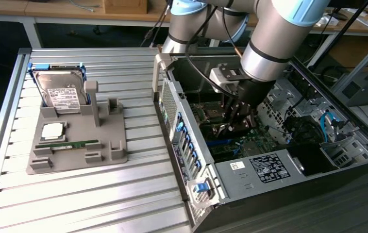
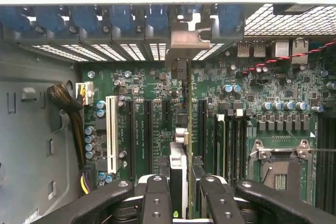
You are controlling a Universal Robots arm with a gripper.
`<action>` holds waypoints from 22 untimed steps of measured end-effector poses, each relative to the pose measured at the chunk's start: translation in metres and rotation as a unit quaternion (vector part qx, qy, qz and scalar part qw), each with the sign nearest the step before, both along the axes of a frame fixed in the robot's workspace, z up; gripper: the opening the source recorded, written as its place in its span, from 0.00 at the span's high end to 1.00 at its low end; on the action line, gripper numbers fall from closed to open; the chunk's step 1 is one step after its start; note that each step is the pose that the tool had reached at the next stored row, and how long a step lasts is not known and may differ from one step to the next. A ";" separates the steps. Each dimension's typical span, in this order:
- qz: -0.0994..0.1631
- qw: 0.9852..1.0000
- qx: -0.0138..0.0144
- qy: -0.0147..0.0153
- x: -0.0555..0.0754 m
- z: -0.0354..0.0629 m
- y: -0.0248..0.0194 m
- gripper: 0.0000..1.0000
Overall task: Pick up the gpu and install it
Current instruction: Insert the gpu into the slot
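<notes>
The gpu (image 2: 187,129) shows edge-on in the wrist view, a thin dark green card standing upright over the motherboard (image 2: 252,93). Its silvery end bracket (image 2: 185,39) sits against the case's rear slot openings. My gripper (image 2: 185,203) is shut on the gpu, with one black finger (image 2: 156,198) on each side of the card's near end. The exterior view has the gripper (image 1: 239,124) reaching straight down inside the open computer case (image 1: 191,160), low over the board, where the card is mostly hidden by the fingers.
A white expansion slot (image 2: 111,132) and dark slots lie beside the card, and an open CPU socket (image 2: 278,169) is on its other side. A cable bundle (image 2: 65,103) hangs near the case wall. On the table at the exterior view's left stands a grey fixture (image 1: 74,145) with a hard drive (image 1: 61,92), a CPU (image 1: 53,130) and a RAM stick (image 1: 67,144).
</notes>
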State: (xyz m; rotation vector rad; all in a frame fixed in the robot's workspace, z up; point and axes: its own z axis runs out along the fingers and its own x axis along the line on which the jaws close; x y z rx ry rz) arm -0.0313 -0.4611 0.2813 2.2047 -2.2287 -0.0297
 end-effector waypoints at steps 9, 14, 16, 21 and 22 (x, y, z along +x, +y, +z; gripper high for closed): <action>0.000 1.000 0.000 0.000 -0.006 -0.0026 0.0012 0.73; -0.006 1.000 0.000 0.000 -0.006 -0.0057 0.0029 0.73; -0.006 1.000 0.000 0.000 -0.008 -0.0087 0.0029 0.73; -0.006 1.000 0.000 0.000 -0.008 -0.0158 0.0029 0.73; -0.006 1.000 0.000 0.000 -0.008 -0.0166 0.0030 0.73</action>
